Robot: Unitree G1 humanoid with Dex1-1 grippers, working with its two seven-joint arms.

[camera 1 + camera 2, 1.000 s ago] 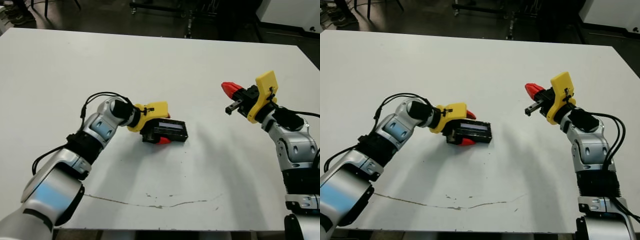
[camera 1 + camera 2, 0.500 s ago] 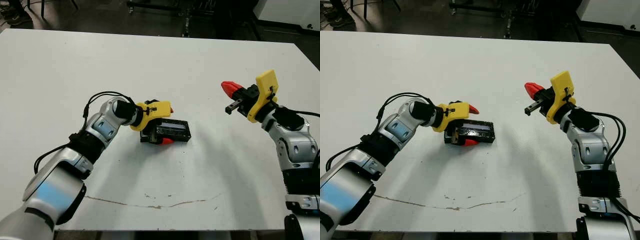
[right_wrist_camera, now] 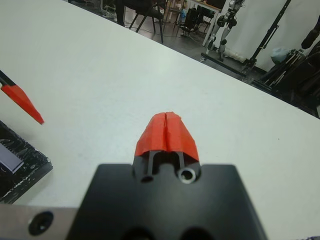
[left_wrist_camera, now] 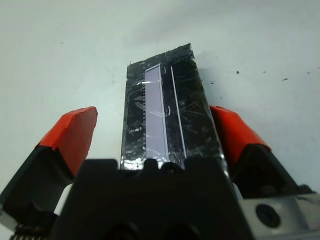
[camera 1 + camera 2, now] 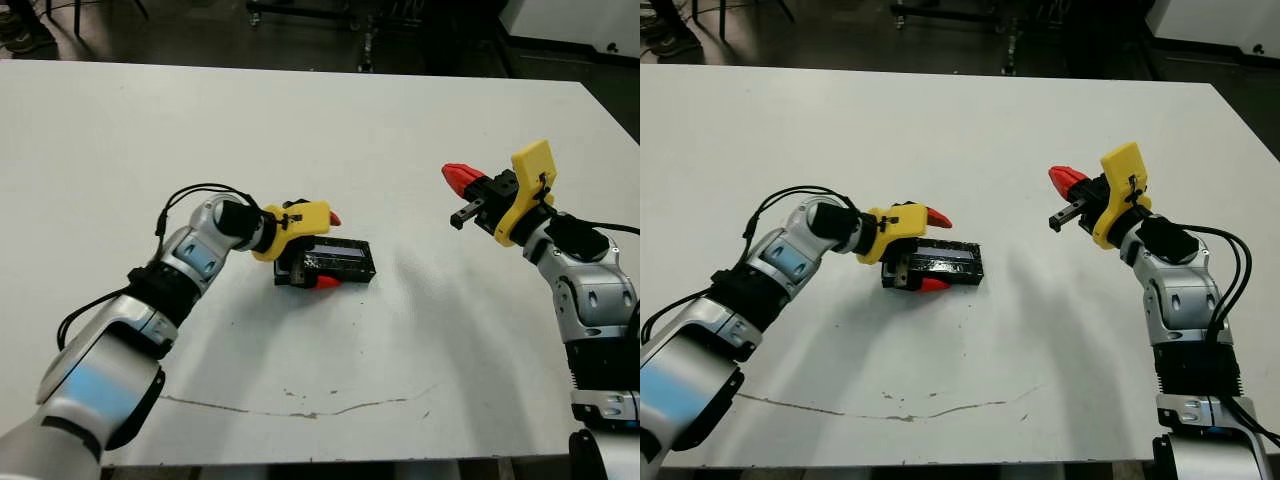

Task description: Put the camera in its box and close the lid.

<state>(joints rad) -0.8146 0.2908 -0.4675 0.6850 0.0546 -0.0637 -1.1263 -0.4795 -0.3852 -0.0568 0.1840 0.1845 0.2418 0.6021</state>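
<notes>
1. Red-tipped fingers of the left gripper [image 4: 155, 130] stand spread apart, one on each long side of the box [image 4: 167, 117]; in the left wrist view one tip sits close against the box's side and the other stands off it with bench showing between.
2. Black and glossy, with pale streaks and a bluish-white strip along its top, the box lies flat between those fingers, its near end at the gripper's black body; whether the lid is on it cannot be told.
3. White bench [image 5: 330, 120] carries the box near its middle, a little toward the robot's left and closer to the front edge than the far one.
4. The right gripper [image 3: 167, 131] has its two red tips pressed together on nothing, held above the bench.
5. It hangs well apart from the box, toward the bench's right edge.
6. A thin dark line [image 5: 300, 410] runs along the bench near the front edge.
</notes>
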